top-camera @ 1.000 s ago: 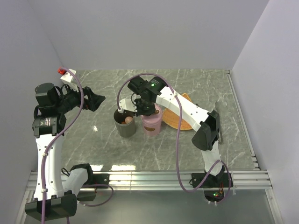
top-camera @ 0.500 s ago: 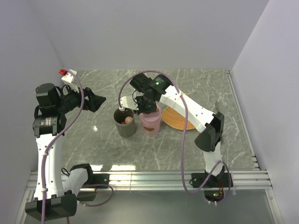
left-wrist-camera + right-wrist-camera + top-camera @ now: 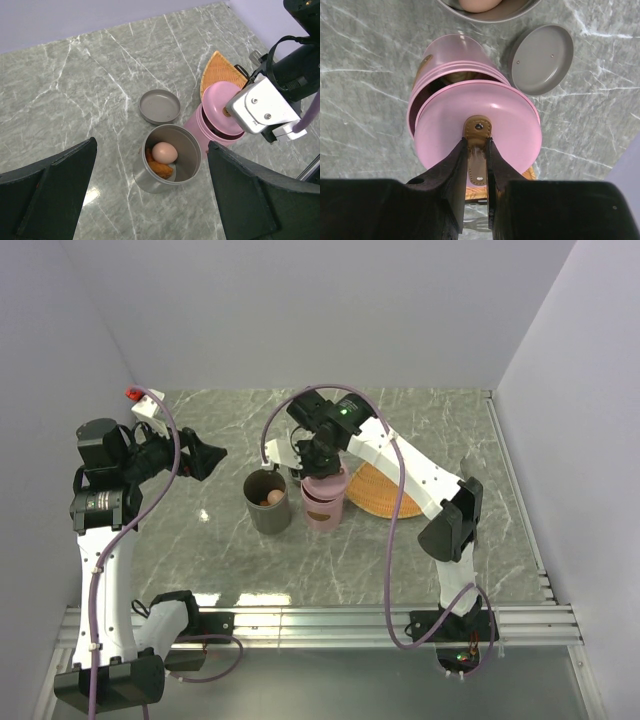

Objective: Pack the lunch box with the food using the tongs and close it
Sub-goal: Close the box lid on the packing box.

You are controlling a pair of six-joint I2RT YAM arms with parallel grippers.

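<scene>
Pinching the brown strap of the pink lid, the right claw is holding that lid tilted over the mouth of the pink lunch box just beneath its fingers. The left claw is hanging released, fingers spread wide, high up to the left of the grey container. A beige ball and orange-brown pieces are lying inside it. A grey lid is resting just beyond.
</scene>
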